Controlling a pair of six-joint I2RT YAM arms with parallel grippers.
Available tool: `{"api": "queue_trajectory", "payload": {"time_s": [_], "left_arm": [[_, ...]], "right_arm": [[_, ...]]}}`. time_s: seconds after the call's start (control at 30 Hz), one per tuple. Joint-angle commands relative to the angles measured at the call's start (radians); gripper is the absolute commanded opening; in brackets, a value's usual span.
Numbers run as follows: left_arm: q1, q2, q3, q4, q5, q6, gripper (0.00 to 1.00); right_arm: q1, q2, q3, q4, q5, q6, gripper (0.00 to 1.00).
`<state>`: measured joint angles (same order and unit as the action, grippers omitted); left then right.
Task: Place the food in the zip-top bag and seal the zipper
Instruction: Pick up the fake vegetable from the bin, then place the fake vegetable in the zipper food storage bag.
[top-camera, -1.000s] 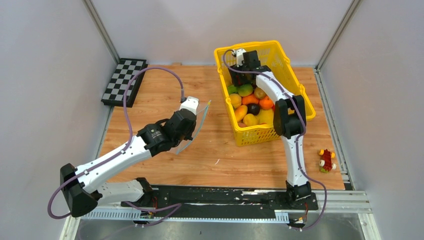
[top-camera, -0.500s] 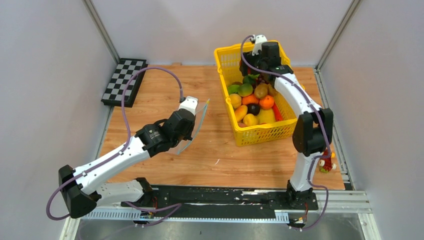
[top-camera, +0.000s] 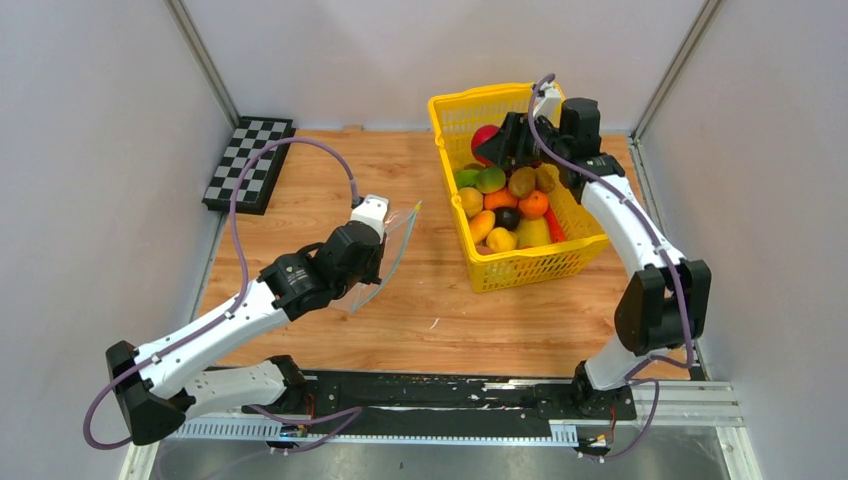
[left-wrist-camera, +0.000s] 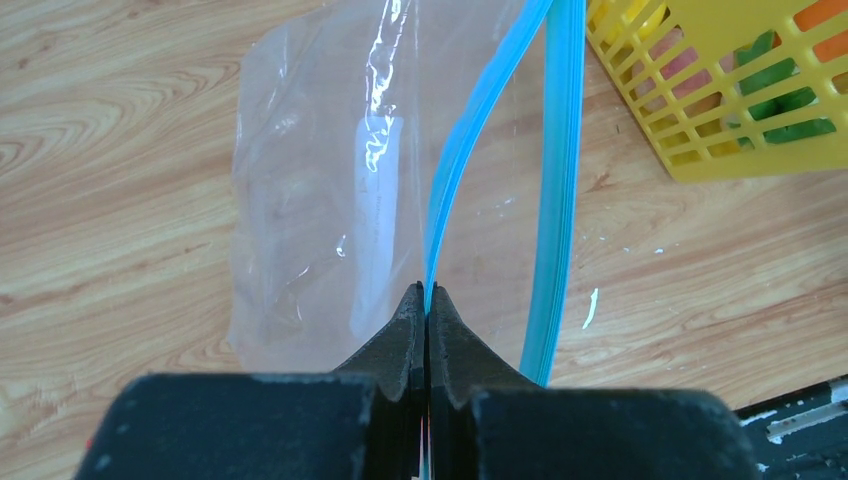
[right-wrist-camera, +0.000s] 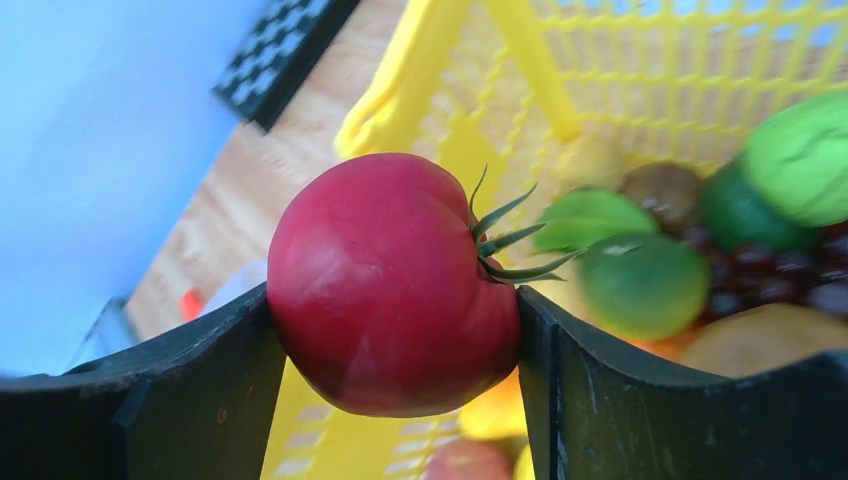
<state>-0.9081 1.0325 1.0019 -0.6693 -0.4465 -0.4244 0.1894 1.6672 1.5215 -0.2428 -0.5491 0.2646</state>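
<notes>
The zip-top bag (top-camera: 393, 255) hangs on edge over the wood table, clear and crinkly (left-wrist-camera: 310, 200). My left gripper (left-wrist-camera: 426, 292) is shut on one side of its teal-blue zipper (left-wrist-camera: 470, 130). The zipper's other side bows away to the right, so the mouth gapes. My right gripper (right-wrist-camera: 392, 295) is shut on a red tomato (right-wrist-camera: 390, 280) with a green stem. It holds the tomato (top-camera: 484, 141) above the back left of the yellow mesh basket (top-camera: 520, 268).
The basket holds several fruits, among them oranges, lemons and green ones (top-camera: 490, 180). A black-and-white checkerboard (top-camera: 247, 165) lies at the back left. Grey walls close in the table on three sides.
My right gripper has risen out of the basket with the tomato between its jaws, and that arm's elbow swung right. The left arm shifted slightly, still gripping the bag.
</notes>
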Motion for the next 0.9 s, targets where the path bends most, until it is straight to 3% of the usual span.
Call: {"api": "queue_trajectory", "payload": {"time_s": [0.0, 0.17, 0.4, 0.63, 0.87], "left_arm": [[0.0, -0.016, 0.005, 0.048, 0.013, -0.022, 0.0], [0.0, 0.007, 0.019, 0.087, 0.042, -0.044, 0.0], [0.0, -0.009, 0.001, 0.133, 0.075, -0.102, 0.0], [0.0, -0.036, -0.033, 0.184, 0.095, -0.126, 0.0], [0.0, -0.029, -0.022, 0.19, 0.117, -0.13, 0.0]], "right_arm": [[0.034, -0.206, -0.146, 0.199, -0.234, 0.131, 0.36], [0.148, -0.363, -0.29, 0.235, -0.264, 0.108, 0.37], [0.31, -0.45, -0.462, 0.351, -0.188, 0.105, 0.37], [0.405, -0.453, -0.521, 0.4, -0.149, 0.098, 0.37], [0.463, -0.434, -0.5, 0.345, -0.081, 0.045, 0.36]]}}
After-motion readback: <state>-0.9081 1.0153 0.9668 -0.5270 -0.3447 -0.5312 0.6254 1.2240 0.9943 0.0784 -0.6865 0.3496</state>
